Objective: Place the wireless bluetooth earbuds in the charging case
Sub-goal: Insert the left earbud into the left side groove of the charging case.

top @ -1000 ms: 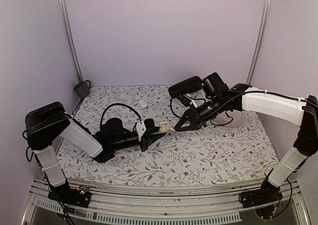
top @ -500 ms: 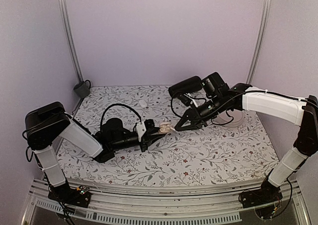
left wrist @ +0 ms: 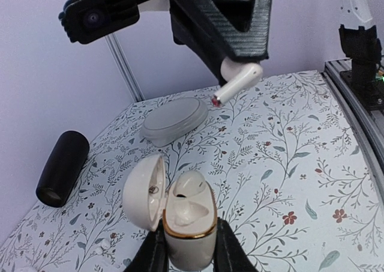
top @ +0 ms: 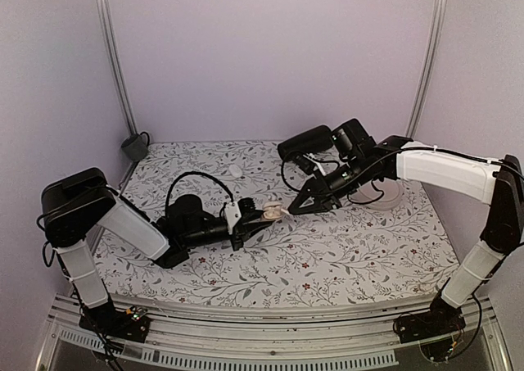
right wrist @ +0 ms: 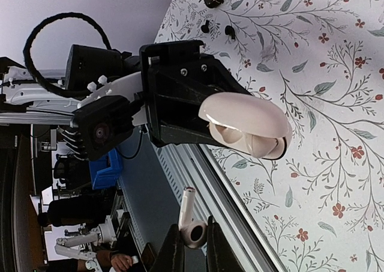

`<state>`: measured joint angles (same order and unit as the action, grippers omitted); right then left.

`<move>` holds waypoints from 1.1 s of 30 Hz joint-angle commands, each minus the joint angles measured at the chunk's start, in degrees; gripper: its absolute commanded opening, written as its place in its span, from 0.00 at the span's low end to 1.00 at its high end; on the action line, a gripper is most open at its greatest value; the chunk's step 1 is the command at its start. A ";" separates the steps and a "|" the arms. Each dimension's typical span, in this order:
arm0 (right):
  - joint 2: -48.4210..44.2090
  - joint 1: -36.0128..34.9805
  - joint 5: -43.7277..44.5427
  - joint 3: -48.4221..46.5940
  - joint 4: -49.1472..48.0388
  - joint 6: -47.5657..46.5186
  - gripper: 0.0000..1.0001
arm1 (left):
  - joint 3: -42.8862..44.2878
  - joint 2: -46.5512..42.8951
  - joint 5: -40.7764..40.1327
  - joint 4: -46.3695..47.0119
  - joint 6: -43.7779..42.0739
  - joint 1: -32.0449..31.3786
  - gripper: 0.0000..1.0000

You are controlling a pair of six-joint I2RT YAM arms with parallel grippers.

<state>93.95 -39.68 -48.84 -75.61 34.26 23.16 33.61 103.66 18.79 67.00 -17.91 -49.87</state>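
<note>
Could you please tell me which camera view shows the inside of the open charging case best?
The left wrist view: it looks straight into the case, lid open, one earbud seated. The right wrist view shows it side-on; the top view shows only a small pale speck.

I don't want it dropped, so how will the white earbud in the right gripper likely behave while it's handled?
The earbud looks glossy and rounded, so it could slip or twist in the right gripper, which pinches only its bulb end. It seems rigid and probably very light. Its stem sticks out free, so a nudge against the charging case might pivot it.
</note>
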 commanded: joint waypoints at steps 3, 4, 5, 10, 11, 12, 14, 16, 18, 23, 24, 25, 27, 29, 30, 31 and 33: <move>0.71 0.30 -1.72 -2.04 1.67 -0.66 0.06 | 2.03 0.46 0.68 -0.18 -2.31 -0.68 0.00; 0.75 0.31 -1.83 -1.96 1.71 -0.53 0.06 | 2.27 0.41 0.64 -0.44 -2.58 -0.75 0.00; 0.73 0.31 -1.77 -1.87 1.91 -0.49 0.06 | 2.45 0.48 0.56 -0.61 -2.89 -0.88 0.00; 0.45 0.31 -1.94 -0.46 0.85 0.59 0.06 | 3.62 0.41 0.02 -2.23 -4.44 -1.43 0.00; 0.52 0.30 -1.99 -0.34 0.77 1.01 0.06 | 3.72 0.47 -0.10 -2.45 -4.75 -1.62 0.00; 0.61 0.30 -2.04 -0.13 0.74 1.19 0.06 | 3.87 0.49 -0.22 -2.83 -4.95 -1.76 0.00; 0.70 0.30 -1.95 0.21 0.49 1.72 0.06 | 4.02 0.44 -0.66 -3.18 -5.50 -2.05 0.00; 0.93 0.30 -2.01 0.64 0.45 2.14 0.06 | 4.15 0.37 -1.13 -3.40 -6.02 -2.48 0.00; 1.10 0.30 -2.08 1.10 0.29 2.57 0.06 | 4.10 0.30 -1.69 -3.51 -6.16 -2.77 0.00; 1.14 0.26 -2.09 1.81 -0.59 3.50 0.06 | 4.06 0.25 -2.41 -4.13 -6.83 -3.38 0.00; 1.14 0.29 -2.07 2.13 -0.86 3.74 0.06 | 4.02 0.23 -2.58 -4.20 -7.04 -3.51 0.00; 1.19 0.30 -2.05 2.36 -1.06 4.06 0.06 | 4.10 0.24 -2.65 -4.44 -7.32 -3.69 0.00; 1.38 0.26 -2.07 2.97 -1.35 4.32 0.06 | 4.02 0.32 -2.80 -4.38 -7.61 -3.83 0.00; 1.64 0.31 -2.17 3.44 -1.58 4.71 0.06 | 4.08 0.23 -2.92 -4.56 -8.08 -4.03 0.00; 1.79 0.30 -2.32 3.55 -1.71 4.85 0.06 | 4.14 0.15 -3.19 -4.86 -8.37 -4.18 0.00; 1.86 0.30 -2.42 3.68 -1.83 4.94 0.06 | 4.06 0.07 -3.46 -4.86 -8.55 -4.19 0.00; 2.13 0.30 -2.15 3.68 -1.84 5.28 0.06 | 4.10 0.04 -3.51 -5.12 -8.99 -4.34 0.00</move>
<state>94.94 -39.68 -50.15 -72.55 33.85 27.44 36.60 103.66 16.08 61.95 -25.30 -53.15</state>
